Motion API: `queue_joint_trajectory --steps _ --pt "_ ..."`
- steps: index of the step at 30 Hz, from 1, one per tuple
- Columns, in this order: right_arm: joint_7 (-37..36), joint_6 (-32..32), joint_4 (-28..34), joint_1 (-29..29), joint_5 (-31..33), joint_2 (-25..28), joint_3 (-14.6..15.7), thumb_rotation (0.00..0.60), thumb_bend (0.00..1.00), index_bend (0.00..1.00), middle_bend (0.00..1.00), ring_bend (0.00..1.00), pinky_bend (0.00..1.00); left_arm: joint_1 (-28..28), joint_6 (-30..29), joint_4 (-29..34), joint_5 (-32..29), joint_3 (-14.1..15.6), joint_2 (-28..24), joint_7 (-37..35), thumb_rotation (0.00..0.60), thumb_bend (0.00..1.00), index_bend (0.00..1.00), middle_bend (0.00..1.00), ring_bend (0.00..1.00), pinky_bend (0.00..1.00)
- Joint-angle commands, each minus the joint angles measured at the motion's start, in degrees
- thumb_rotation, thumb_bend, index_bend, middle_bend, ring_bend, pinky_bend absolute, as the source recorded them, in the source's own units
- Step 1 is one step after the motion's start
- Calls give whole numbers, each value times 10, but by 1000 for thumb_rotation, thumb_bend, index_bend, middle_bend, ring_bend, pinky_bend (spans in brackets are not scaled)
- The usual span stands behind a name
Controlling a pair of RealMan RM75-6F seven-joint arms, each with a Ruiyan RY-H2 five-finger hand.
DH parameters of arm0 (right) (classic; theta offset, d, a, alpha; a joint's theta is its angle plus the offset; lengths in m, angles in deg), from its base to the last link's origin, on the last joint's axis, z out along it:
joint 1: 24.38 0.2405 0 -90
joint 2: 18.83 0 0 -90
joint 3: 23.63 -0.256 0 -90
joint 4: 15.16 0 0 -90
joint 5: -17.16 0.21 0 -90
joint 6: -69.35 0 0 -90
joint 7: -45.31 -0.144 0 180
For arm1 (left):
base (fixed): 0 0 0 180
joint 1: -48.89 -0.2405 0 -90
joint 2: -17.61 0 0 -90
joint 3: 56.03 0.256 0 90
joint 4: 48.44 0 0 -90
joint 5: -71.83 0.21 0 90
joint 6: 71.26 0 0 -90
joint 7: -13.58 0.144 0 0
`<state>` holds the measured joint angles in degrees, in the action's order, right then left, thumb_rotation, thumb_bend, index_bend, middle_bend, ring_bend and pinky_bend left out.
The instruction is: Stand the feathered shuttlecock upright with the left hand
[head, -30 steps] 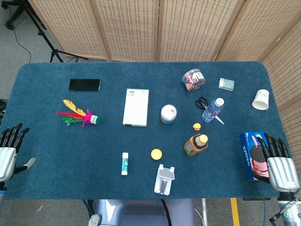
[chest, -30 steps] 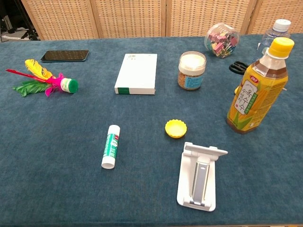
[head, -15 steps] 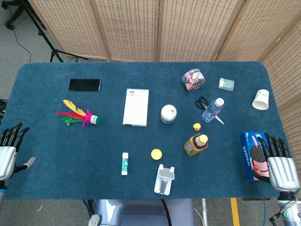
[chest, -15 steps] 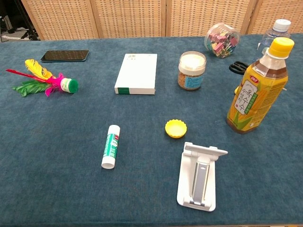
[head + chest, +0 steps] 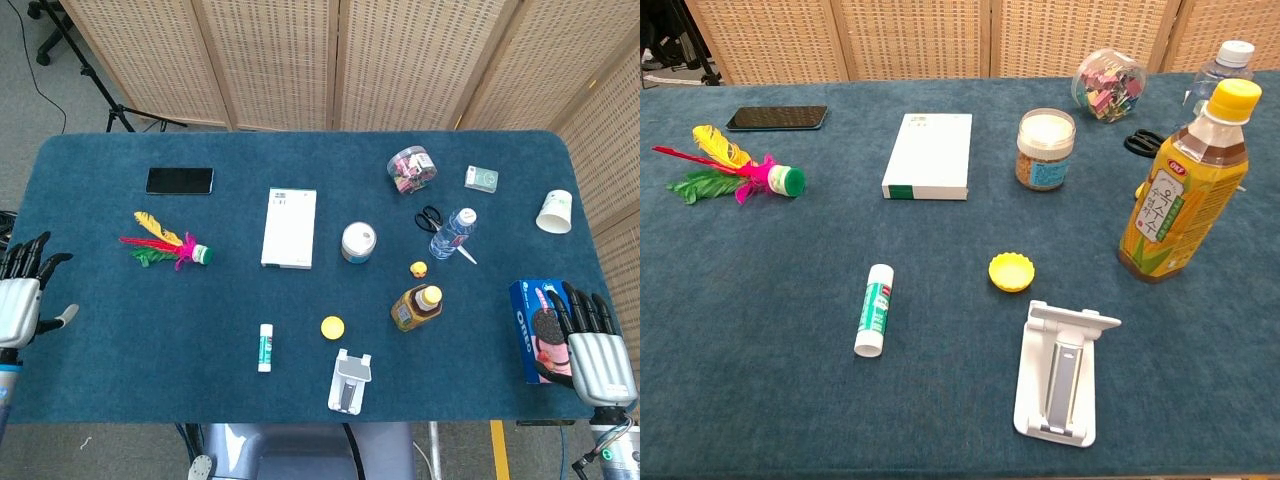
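The feathered shuttlecock [image 5: 165,244] lies on its side on the blue table's left part, green base pointing right, with yellow, red, pink and green feathers fanned to the left. The chest view also shows the shuttlecock [image 5: 735,173] lying flat. My left hand [image 5: 20,295] hovers at the table's left edge, fingers spread and holding nothing, well to the left of the feathers and nearer the front. Over at the right front corner, my right hand [image 5: 590,350] hovers with fingers apart over the Oreo box [image 5: 535,328]. Neither hand appears in the chest view.
A black phone [image 5: 180,180] lies behind the shuttlecock. A white box [image 5: 289,227], jar [image 5: 358,241], glue stick [image 5: 265,347], yellow cap [image 5: 332,326], phone stand [image 5: 350,380], tea bottle [image 5: 416,306], water bottle [image 5: 452,233], scissors [image 5: 431,217], clip jar [image 5: 411,169] and paper cup [image 5: 555,211] occupy the middle and right.
My left hand has shifted a little away from the front edge, along the table's left side. The shuttlecock and the right hand have not moved.
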<state>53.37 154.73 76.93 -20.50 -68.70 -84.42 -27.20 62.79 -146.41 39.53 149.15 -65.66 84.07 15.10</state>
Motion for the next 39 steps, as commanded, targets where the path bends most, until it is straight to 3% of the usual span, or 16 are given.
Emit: queue_joint_trajectory --steps 1,7,15,25,39 --pt "-1 0 -1 0 1 0 0 600 0 0 0 0 0 75 105 -35 -93 -56 10 32 600 240 340 0 0 0" --pt "-3 -2 -4 1 2 -1 -1 600 0 0 0 0 0 143 185 -110 -191 -79 50 98 600 251 404 0 0 0" --pt "-6 -5 -7 3 5 -2 -3 600 0 0 0 0 0 185 226 -178 -244 -78 99 130 600 266 447 0 0 0" --pt "-13 -5 -10 4 7 -2 -4 600 0 0 0 0 0 213 255 -235 -276 -70 144 144 600 274 451 0 0 0" --pt "-16 -2 -12 3 5 -2 -5 600 0 0 0 0 0 229 266 -292 -271 -62 185 128 600 315 489 0 0 0"
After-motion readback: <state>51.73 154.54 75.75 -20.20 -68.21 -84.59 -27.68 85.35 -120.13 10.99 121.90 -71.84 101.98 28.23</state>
